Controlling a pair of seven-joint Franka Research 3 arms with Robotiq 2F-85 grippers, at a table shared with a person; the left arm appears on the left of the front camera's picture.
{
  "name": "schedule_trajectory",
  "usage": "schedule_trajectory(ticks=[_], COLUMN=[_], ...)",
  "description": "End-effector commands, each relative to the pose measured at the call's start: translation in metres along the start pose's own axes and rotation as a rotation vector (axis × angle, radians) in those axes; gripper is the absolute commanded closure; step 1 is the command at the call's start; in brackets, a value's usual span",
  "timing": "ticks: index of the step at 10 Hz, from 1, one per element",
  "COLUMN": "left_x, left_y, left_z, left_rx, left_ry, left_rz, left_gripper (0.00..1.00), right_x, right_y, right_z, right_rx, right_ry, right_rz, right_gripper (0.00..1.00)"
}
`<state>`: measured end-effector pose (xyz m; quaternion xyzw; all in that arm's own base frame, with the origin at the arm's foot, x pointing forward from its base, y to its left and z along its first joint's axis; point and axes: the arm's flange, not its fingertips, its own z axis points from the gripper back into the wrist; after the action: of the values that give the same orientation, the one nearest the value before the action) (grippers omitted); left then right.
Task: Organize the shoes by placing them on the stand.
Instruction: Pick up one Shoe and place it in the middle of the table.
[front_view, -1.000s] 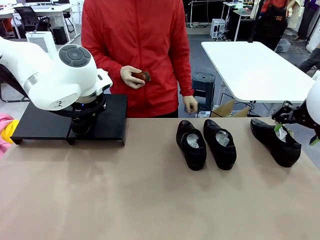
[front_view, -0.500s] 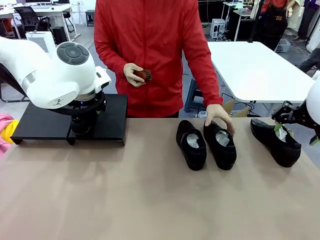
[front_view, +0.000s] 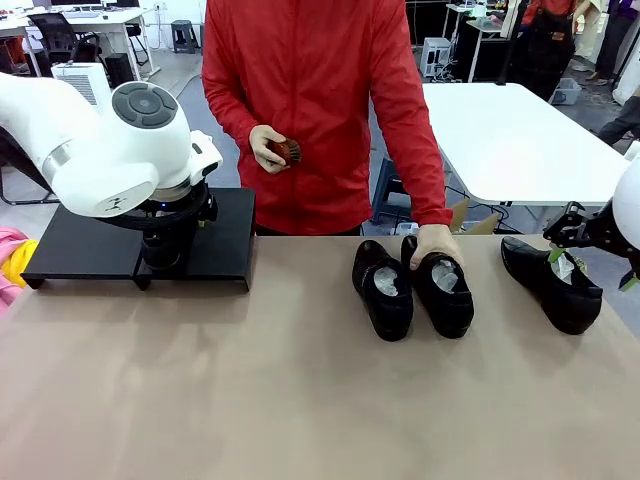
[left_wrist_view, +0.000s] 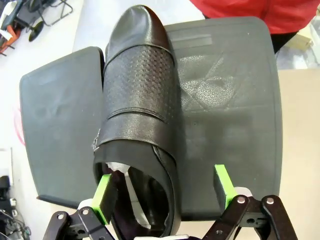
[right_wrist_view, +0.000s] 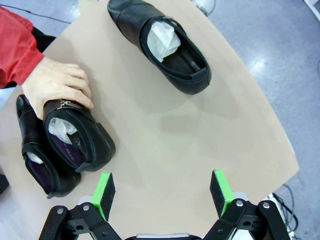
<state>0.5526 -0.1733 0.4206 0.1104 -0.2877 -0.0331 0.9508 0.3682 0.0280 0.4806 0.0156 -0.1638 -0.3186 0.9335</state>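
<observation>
One black shoe (left_wrist_view: 140, 100) lies on the black stand (left_wrist_view: 230, 100), toe pointing away. My left gripper (left_wrist_view: 164, 192) is open around its heel; the left pad (left_wrist_view: 105, 197) is close to the leather, the right pad well clear. In the front view my left arm (front_view: 120, 150) hangs over the stand (front_view: 90, 245). Two shoes (front_view: 382, 290) (front_view: 440, 285) lie side by side mid-table, and a person's hand (front_view: 432, 243) grips the right one's front. Another shoe (front_view: 552, 282) lies far right, beside my open right gripper (front_view: 592, 268). My right gripper (right_wrist_view: 161, 192) holds nothing above bare table.
The person in red stands at the far edge with a small brown brush (front_view: 288, 152) in the other hand. A white table (front_view: 510, 130) and a cardboard box (front_view: 455, 215) sit behind. The table's curved right edge (right_wrist_view: 280, 145) is close to my right gripper.
My left gripper has opened and let go of the shoe on the stand. The person's hand came down onto the front of the right middle shoe. My right arm stayed put.
</observation>
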Motion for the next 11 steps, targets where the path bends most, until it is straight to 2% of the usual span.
schedule_trajectory(ticks=[1, 6, 8, 10, 11], left_x=[0.002, 0.0, -0.003, -0.013, -0.023], left_y=[0.001, 0.0, 0.006, 0.013, 0.012], left_z=[0.0, -0.001, 0.047, 0.098, 0.119], left_rx=[0.002, 0.0, -0.026, 0.037, 0.026], left_ry=[-0.004, 0.0, -0.078, -0.204, -0.254], left_rz=[-0.002, 0.0, 0.015, 0.049, 0.037], left_gripper=[0.01, 0.01, 0.01, 0.01, 0.01], right_x=[0.0, 0.0, 0.0, 0.0, 0.0], right_y=[0.001, 0.001, 0.001, 0.001, 0.001], right_z=[0.001, 0.001, 0.001, 0.001, 0.001], right_rx=[-0.002, -0.002, -0.002, -0.002, -0.002], right_ry=[-0.004, -0.004, -0.004, -0.004, -0.004], right_rz=[0.007, 0.007, 0.007, 0.007, 0.007], right_gripper=[0.0, 0.0, 0.0, 0.0, 0.0])
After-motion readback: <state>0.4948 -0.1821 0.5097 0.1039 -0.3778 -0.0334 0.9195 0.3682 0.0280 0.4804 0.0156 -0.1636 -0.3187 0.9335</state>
